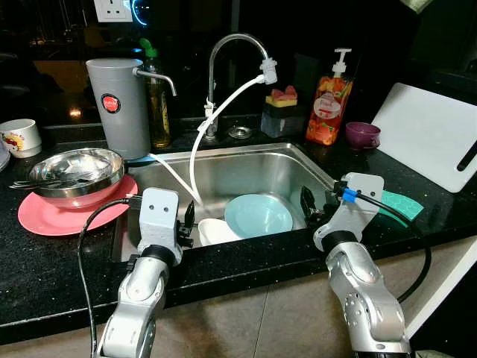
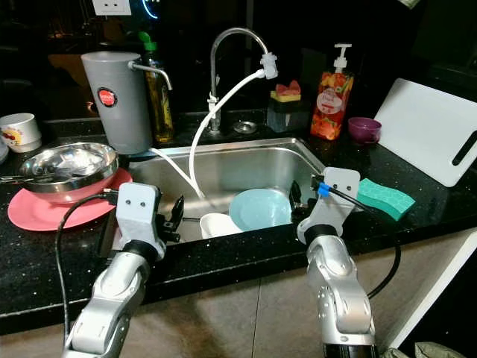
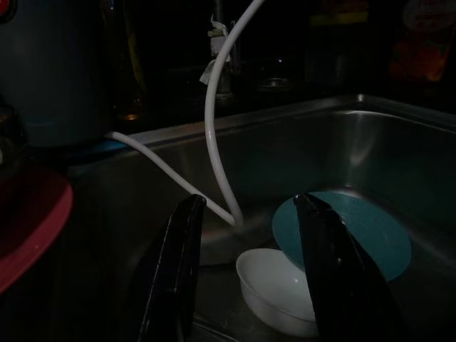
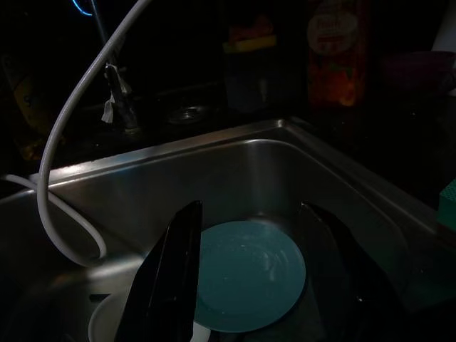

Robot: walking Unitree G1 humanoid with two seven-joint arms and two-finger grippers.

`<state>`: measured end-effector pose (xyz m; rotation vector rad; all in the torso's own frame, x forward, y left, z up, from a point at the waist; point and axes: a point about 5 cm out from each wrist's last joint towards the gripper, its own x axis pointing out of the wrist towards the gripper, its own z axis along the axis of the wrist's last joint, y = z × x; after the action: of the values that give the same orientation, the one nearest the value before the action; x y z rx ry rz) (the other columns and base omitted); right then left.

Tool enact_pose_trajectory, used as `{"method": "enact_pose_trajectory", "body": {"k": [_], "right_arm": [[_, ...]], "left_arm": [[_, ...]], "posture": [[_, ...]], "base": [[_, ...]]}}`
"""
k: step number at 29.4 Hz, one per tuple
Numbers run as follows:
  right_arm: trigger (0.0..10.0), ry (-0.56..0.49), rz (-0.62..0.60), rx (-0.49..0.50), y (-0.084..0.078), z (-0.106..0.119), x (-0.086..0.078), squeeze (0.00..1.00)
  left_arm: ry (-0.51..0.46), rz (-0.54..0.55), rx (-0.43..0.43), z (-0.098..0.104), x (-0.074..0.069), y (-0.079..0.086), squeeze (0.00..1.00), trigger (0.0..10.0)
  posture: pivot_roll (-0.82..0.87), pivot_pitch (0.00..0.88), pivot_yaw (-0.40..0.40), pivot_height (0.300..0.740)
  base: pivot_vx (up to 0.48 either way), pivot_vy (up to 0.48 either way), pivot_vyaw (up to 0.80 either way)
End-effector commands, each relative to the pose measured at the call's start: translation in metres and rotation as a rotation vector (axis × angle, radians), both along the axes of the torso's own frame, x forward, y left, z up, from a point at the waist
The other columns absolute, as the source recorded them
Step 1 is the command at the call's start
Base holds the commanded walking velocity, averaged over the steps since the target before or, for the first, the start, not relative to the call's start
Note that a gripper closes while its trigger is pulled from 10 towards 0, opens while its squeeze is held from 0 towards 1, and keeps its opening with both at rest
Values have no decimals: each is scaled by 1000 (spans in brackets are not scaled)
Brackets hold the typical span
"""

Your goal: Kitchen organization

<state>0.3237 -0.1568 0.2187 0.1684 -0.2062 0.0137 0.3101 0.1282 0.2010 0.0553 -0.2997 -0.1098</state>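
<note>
- The left gripper (image 1: 187,224) hangs over the near left edge of the steel sink (image 1: 246,168), its two black fingers (image 3: 174,274) spread wide with nothing between them.
- Just ahead of and below it, a small white bowl (image 1: 216,230) sits on the sink floor, seen between the fingers in the left wrist view and not touched by them.
- The right gripper (image 1: 310,208) hovers at the near right edge of the sink, fingers (image 4: 167,278) parted wide and empty.
- Straight ahead of it and lower lies a pale blue plate (image 1: 258,215), tilted, its left edge resting against the white bowl.
- A white hose (image 1: 200,145) runs from the curved tap (image 1: 227,52) down into the sink, beyond the left gripper.
- Left of the left gripper, on the black counter (image 1: 59,253), a pink plate (image 1: 52,216) carries a steel bowl (image 1: 74,170) with cutlery in it.
- Behind that stand a grey jug (image 1: 118,104) and a bottle of oil (image 1: 156,97); a white mug (image 1: 21,137) is further left.
- Right of the right gripper, partly hidden by its wrist housing in the head view, lies a green sponge (image 2: 384,197).
- Further back on that side are an orange soap dispenser (image 1: 329,101), a purple cup (image 1: 362,134) and a white cutting board (image 1: 432,134).
- A sponge holder (image 1: 282,112) sits behind the sink near the tap.
</note>
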Motion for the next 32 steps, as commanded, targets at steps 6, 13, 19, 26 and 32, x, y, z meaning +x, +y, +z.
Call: {"method": "enact_pose_trajectory", "body": {"k": [6, 13, 19, 26, 32], "right_arm": [[10000, 6, -4, 13, -2, -2, 1, 0], [10000, 6, -3, 14, -2, -1, 1, 0], [10000, 6, -4, 13, -2, -1, 1, 0], [10000, 5, -5, 14, -2, -1, 1, 0], [10000, 4, -5, 15, -2, -1, 1, 0]], "left_arm": [[5, 2, 5, -2, 0, 0, 0, 10000], [7, 4, 6, -2, 0, 0, 0, 10000], [8, 4, 5, -2, 0, -1, 0, 10000], [9, 3, 5, -2, 0, -1, 0, 10000], [9, 3, 5, -3, 0, -1, 0, 10000]], "posture": [[76, 46, -50, 740], [76, 55, -51, 740], [75, 55, -52, 740], [75, 55, -52, 740], [75, 55, -52, 740]], "base": [[0, 0, 0], [0, 0, 0], [0, 0, 0], [0, 0, 0], [0, 0, 0]]}}
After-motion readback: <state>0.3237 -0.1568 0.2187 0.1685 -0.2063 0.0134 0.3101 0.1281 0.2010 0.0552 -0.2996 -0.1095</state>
